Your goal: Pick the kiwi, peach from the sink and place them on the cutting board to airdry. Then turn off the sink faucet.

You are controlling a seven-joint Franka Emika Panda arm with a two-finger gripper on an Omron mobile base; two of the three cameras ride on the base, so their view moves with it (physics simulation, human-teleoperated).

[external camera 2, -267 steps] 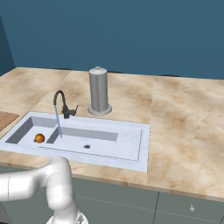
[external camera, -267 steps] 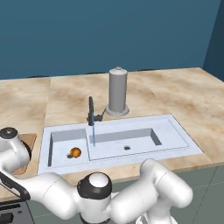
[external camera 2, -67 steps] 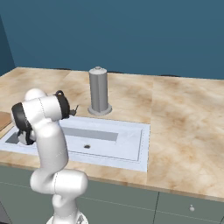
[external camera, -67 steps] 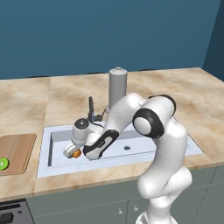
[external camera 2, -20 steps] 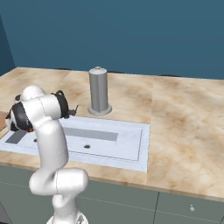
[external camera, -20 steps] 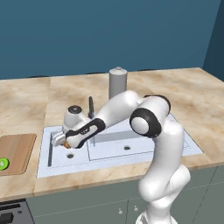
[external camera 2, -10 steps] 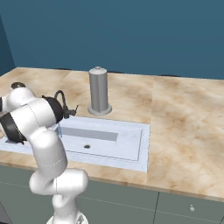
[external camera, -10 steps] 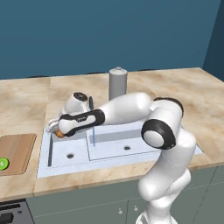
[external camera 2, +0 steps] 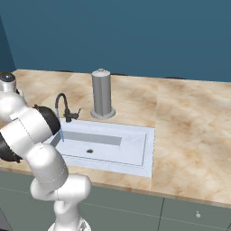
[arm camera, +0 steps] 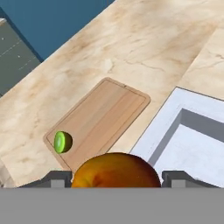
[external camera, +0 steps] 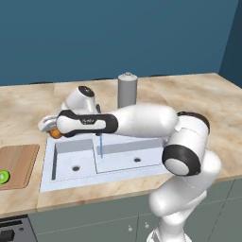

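Left base view: the arm reaches leftward across the sink [external camera: 118, 163], its gripper [external camera: 53, 131] held above the basin's far left corner with the peach [external camera: 56, 133] showing orange at its tip. Hand view: the peach [arm camera: 115, 170] sits between the two fingers [arm camera: 56, 179], which stand about one fruit-width apart and press against its sides, so the gripper is closed on the fruit. Beyond the peach lies the cutting board [arm camera: 105, 118] on the marble counter [arm camera: 144, 39], just beside the sink's pale rim [arm camera: 153, 135]; the kiwi [arm camera: 62, 142] rests on the board near one end. In the left base view the kiwi [external camera: 4, 177] lies at the board's [external camera: 21, 160] near left edge. Right base view: the sink faucet [external camera 2: 66, 108] stands upright at the basin's back rim, a thin blue stream falling from its spout; a grey cylinder [external camera 2: 102, 94] stands beside it.
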